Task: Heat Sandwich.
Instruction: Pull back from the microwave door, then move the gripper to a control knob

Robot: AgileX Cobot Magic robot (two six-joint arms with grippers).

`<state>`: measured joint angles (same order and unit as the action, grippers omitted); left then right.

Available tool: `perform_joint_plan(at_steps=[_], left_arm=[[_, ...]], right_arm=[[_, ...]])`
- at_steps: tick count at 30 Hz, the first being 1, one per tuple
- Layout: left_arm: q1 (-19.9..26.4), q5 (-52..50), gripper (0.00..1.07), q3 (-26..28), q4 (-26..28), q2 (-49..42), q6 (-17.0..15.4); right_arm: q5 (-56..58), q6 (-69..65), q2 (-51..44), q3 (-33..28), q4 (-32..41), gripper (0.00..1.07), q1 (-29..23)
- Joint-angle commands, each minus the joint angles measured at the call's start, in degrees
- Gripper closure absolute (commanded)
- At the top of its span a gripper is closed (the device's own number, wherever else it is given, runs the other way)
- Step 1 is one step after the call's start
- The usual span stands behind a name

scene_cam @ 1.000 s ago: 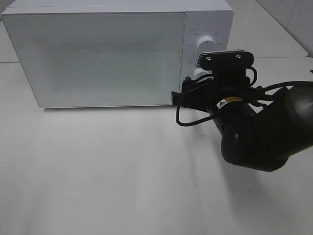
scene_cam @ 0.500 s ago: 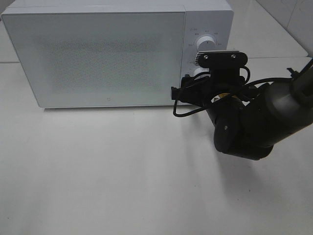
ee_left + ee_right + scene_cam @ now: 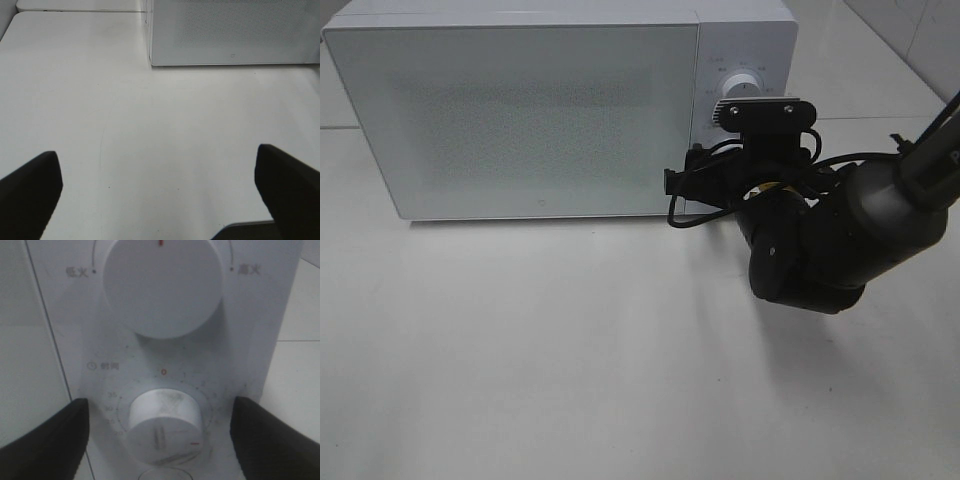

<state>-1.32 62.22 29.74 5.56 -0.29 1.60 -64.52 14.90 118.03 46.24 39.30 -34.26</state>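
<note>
The sandwich is not in view in any frame. The white microwave (image 3: 520, 110) stands at the back of the table with its door shut. My right gripper (image 3: 160, 435) is open at the control panel, with a dark finger on either side of the lower timer knob (image 3: 162, 422) and apart from it. The large upper knob (image 3: 162, 285) is above the timer knob and also shows in the exterior high view (image 3: 740, 85). There the right arm's wrist (image 3: 765, 115) covers the lower panel. My left gripper (image 3: 159, 195) is open and empty over bare table.
The white table (image 3: 520, 350) stretches in front of the microwave. In the left wrist view the microwave's front (image 3: 235, 30) is far off. A second table edge (image 3: 880, 60) lies behind at the left.
My right arm has moved up and left in the exterior high view, closer to the microwave's control panel. The microwave has not moved.
</note>
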Motion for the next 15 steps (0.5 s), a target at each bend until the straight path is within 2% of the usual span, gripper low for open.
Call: perform_joint_plan(at_steps=[1, 3, 4, 5, 7, 8, 9, 10, 13, 15], left_arm=[[0.2, -0.7, 0.09, -0.2, 0.5, -1.3, -0.2], [0.2, -0.7, 0.09, -0.2, 0.5, -1.3, -0.2], [0.2, -0.7, 0.09, -0.2, 0.5, -1.3, -0.2], [0.2, -0.7, 0.09, -0.2, 0.5, -1.3, -0.2], [0.2, -0.7, 0.09, -0.2, 0.5, -1.3, -0.2], [0.2, -0.7, 0.09, -0.2, 0.5, -1.3, -0.2], [0.2, -0.7, 0.09, -0.2, 0.5, -1.3, -0.2], [0.2, -0.7, 0.09, -0.2, 0.5, -1.3, -0.2], [0.2, -0.7, 0.09, -0.2, 0.5, -1.3, -0.2], [0.2, -0.7, 0.09, -0.2, 0.5, -1.3, -0.2]], right_arm=[[-0.9, 0.1, 0.1, 1.0, -1.0, 0.43, 0.1], [-1.5, -0.3, 0.1, 1.0, -0.7, 0.52, 0.1], [-1.5, -0.3, 0.1, 1.0, -0.7, 0.52, 0.1], [-1.8, -0.9, 0.1, 1.0, -0.3, 0.63, 0.1], [-1.8, -1.4, 0.1, 1.0, -0.3, 0.77, 0.1], [-1.7, -1.4, 0.1, 1.0, -0.3, 0.83, 0.1], [-1.7, -1.4, 0.1, 1.0, -0.3, 0.83, 0.1], [-1.7, -1.4, 0.1, 1.0, -0.3, 0.94, 0.1], [-1.7, -1.4, 0.1, 1.0, -0.3, 1.05, 0.1], [-1.7, -1.5, 0.1, 1.0, -0.3, 1.06, 0.1]])
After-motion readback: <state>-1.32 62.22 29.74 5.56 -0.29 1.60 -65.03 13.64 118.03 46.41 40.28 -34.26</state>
